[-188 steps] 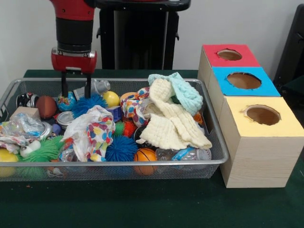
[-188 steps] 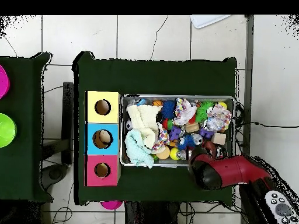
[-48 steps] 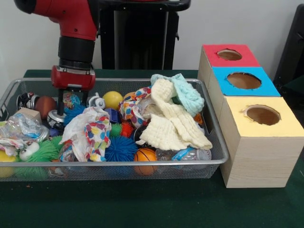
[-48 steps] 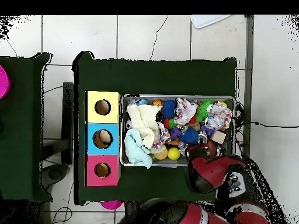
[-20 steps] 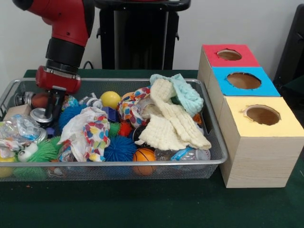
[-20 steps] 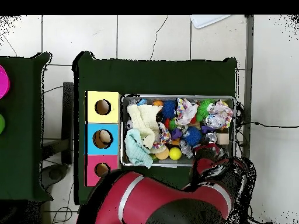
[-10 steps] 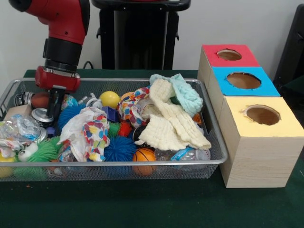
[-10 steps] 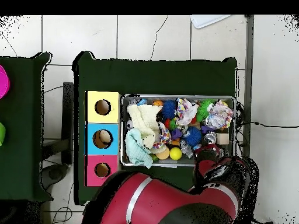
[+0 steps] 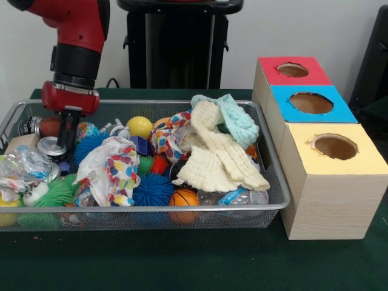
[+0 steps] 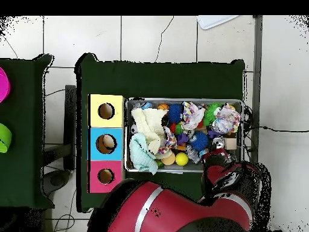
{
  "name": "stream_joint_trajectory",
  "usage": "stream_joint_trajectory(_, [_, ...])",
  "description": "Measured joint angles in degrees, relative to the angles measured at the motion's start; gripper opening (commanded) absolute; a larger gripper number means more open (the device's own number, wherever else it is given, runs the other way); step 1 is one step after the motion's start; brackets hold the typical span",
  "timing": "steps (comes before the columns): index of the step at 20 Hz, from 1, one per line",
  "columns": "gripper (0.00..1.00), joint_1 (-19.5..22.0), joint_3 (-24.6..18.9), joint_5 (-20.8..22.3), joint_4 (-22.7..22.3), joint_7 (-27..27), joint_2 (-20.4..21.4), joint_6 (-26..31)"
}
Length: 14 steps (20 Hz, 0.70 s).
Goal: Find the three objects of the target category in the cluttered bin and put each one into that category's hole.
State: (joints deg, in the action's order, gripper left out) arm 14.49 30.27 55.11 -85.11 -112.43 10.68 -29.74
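Observation:
The bin (image 9: pixel 182 209) is a wide wire-mesh basket full of clutter: a yellow ball (image 9: pixel 140 126), a small basketball (image 9: pixel 184 199), blue spiky balls (image 9: pixel 153 189), a cream cloth (image 9: pixel 218 157), a mint cloth (image 9: pixel 233 118), a spotted cloth (image 9: pixel 115 167) and a silver can (image 9: pixel 50 147). My gripper (image 9: pixel 68 142) reaches down into the bin's left end, beside the can and a blue spiky ball (image 9: pixel 91 145); its tips are hidden among the clutter. In the overhead view the arm (image 10: pixel 181 208) covers the gripper at the bin's (image 10: pixel 127 136) lower right corner.
Three boxes with round top holes stand right of the bin: red (image 9: pixel 276 76) at the back, blue (image 9: pixel 339 112), yellow (image 9: pixel 364 160) nearest. A brown football (image 9: pixel 50 126), a wooden block (image 9: pixel 21 142) and a green spiky toy (image 9: pixel 57 193) lie near the gripper.
Since 9.4 s ago the gripper has moved left in the front view and turned, and the arm has swung over the table's edge. In the last half second it shifted slightly left.

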Motion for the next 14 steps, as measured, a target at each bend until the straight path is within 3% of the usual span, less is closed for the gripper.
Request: stream_joint_trajectory(14, [0.00,-1.67,2.27,-2.70,0.56,0.00,0.57,-0.38])
